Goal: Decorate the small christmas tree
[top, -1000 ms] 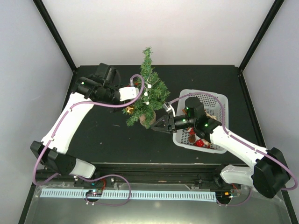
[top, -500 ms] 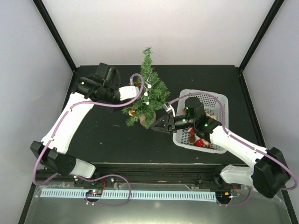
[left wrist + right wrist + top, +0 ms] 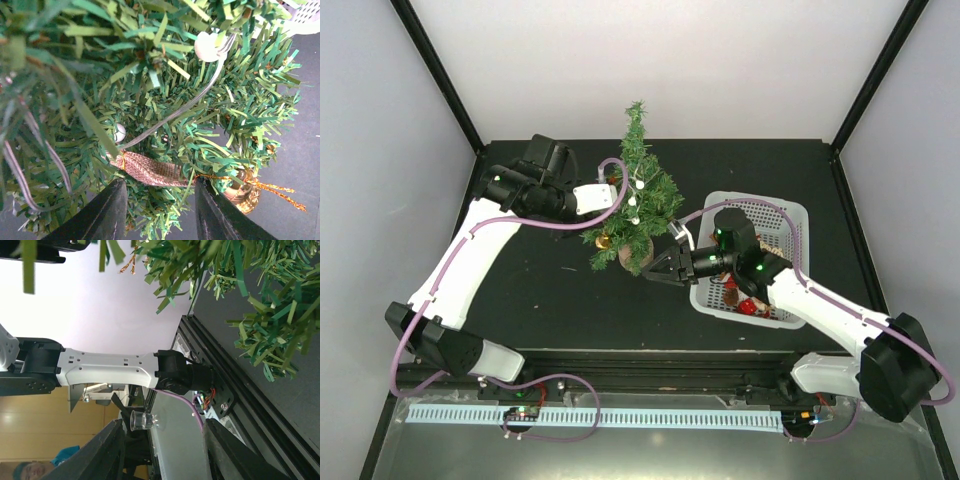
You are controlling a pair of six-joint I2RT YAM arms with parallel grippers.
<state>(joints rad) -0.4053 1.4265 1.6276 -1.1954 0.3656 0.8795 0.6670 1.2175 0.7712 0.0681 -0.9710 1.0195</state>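
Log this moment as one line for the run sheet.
left gripper open at small christmas tree | burlap ornament sits in branches | right gripper open, raised beside tree

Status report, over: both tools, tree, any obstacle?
Left tool open at burlap ornament on small christmas tree. Right tool open, empty, by tree branches. No obstacle seen.

small christmas tree [image 3: 642, 205], bristly green, brown pot, standing upright, white beads [image 3: 634, 199] and gold bauble [image 3: 603, 240] on branches
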